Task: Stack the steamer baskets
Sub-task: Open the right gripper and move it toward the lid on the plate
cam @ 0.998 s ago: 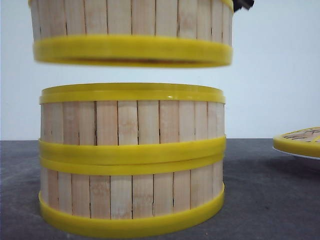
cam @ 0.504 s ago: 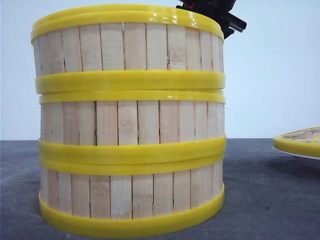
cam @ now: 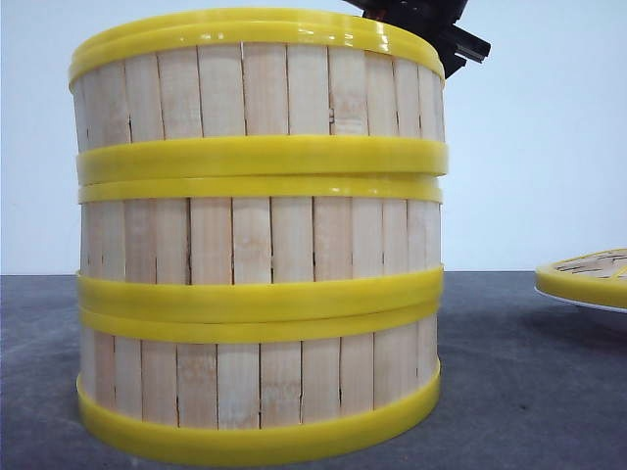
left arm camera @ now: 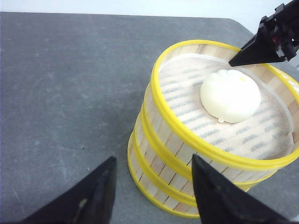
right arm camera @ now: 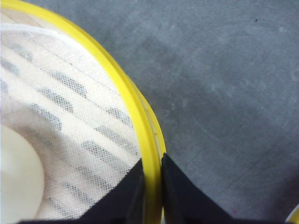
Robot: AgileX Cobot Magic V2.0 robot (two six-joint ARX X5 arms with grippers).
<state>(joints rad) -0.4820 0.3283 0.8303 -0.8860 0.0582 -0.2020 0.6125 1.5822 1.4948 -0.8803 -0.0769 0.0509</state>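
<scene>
Three steamer baskets (cam: 260, 235) stand stacked on the tabletop (left arm camera: 60, 93). The right tool (right arm camera: 150, 193) reaches down over the top basket (left arm camera: 224, 149), fingers pinching its yellow rim. The left tool (left arm camera: 152, 191) hovers beside the stack, spread wide, holding nothing.

Steamer baskets (cam: 260, 235): I log pale matt bamboo slats, glossy smooth yellow plastic rings. Liner cloth (left arm camera: 187, 100): white open-weave gauze. Bun (left arm camera: 230, 95): smooth, pale, slight sheen. Counter (left arm camera: 70, 93): grey, matt, faintly mottled.
</scene>
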